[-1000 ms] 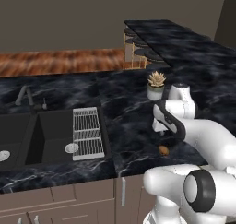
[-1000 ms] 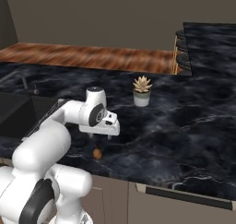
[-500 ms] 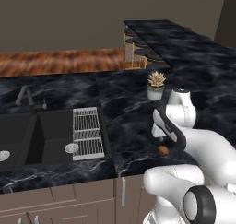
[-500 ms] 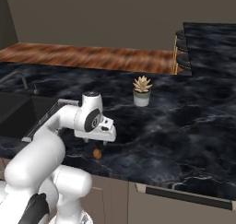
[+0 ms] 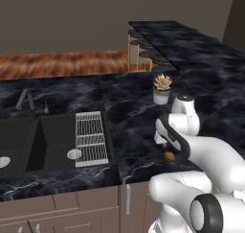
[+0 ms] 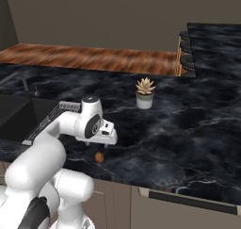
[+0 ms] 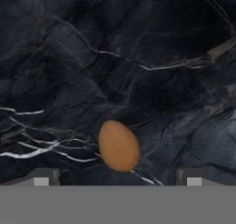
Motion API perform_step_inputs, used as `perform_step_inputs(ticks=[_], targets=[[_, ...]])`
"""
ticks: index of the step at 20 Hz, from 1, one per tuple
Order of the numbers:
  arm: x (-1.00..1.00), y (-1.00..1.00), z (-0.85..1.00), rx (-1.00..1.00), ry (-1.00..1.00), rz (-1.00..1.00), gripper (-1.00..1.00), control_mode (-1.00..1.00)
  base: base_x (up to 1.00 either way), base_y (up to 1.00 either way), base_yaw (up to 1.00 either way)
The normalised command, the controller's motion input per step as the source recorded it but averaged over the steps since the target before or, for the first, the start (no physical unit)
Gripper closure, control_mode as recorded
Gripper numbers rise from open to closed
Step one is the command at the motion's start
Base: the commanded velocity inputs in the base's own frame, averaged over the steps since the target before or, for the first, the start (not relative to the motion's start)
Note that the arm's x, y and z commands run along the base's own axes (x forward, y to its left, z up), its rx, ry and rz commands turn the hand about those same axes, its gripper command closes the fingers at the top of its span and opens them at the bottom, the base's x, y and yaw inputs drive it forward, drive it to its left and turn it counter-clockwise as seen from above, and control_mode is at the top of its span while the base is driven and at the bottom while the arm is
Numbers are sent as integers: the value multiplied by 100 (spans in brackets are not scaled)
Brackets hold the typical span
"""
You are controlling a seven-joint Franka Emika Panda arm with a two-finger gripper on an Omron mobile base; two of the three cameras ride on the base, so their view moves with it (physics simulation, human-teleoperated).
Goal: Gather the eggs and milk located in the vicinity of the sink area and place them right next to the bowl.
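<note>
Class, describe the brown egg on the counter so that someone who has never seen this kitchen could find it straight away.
Start at the black sink with its white wire rack, then move along the dark marbled counter toward the small potted succulent. Nearer the counter's front edge than the plant, below the robot's gripper with its open jaws, lies the brown egg. It is the only small, smooth, reddish-brown oval on that bare stretch.

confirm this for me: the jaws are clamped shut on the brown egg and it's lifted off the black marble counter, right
Not quite. The hand view shows the jaws wide open, one fingertip on each side, and the brown egg lying free on the black marble counter between them, not gripped or lifted.
</note>
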Motion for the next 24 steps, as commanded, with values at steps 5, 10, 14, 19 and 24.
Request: perform_step_inputs(ticks=[5, 10, 14, 19, 24], targets=[[12, -7, -14, 0, 3, 0, -100, -100, 0, 0, 0], [-1, -1, -26, 0, 10, 0, -100, -100, 0, 0, 0], [0, 0, -28, 0, 7, 0, -100, -100, 0, 0, 0], [0, 0, -30, 0, 4, 0, -100, -100, 0, 0, 0], [0, 0, -41, 0, 7, 0, -100, -100, 0, 0, 0]])
